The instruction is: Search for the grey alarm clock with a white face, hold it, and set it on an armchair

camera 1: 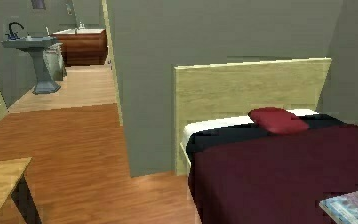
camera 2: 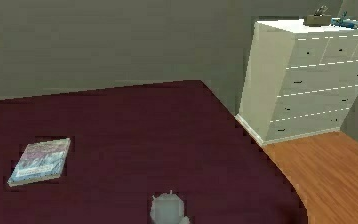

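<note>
bed [camera 1: 287, 175]: wide, with a dark red cover, on the forward view's right; it also spreads across most of the arm side view.
headboard [camera 1: 252, 88]: pale wood, upright against the grey-green wall.
pillow [camera 1: 278, 121]: red, lying near the headboard on a band of white and black bedding.
grey rounded object [camera 2: 169, 209]: small, with little bumps on top, sitting on the bed's cover at the arm side view's bottom edge, just left of the middle. It could be the alarm clock, but no face can be made out.
book [camera 2: 41, 161]: flat, with a pale bluish cover, lying on the bed toward the arm side view's left, well apart from the grey rounded object.
dresser [camera 2: 309, 85]: white, with rows of drawers, standing on the wooden floor [camera 2: 327, 170] near the bed's far corner; the small dark things on top are too small to tell.
desk [camera 1: 1, 180]: a pale wooden corner at the forward view's bottom left.
sink [camera 1: 29, 45]: grey, on a pedestal, in the room at the forward view's upper left, with a brown wooden cabinet [camera 1: 83, 46] behind it.
jaws: cannot tell whether they are apart or together.
</note>
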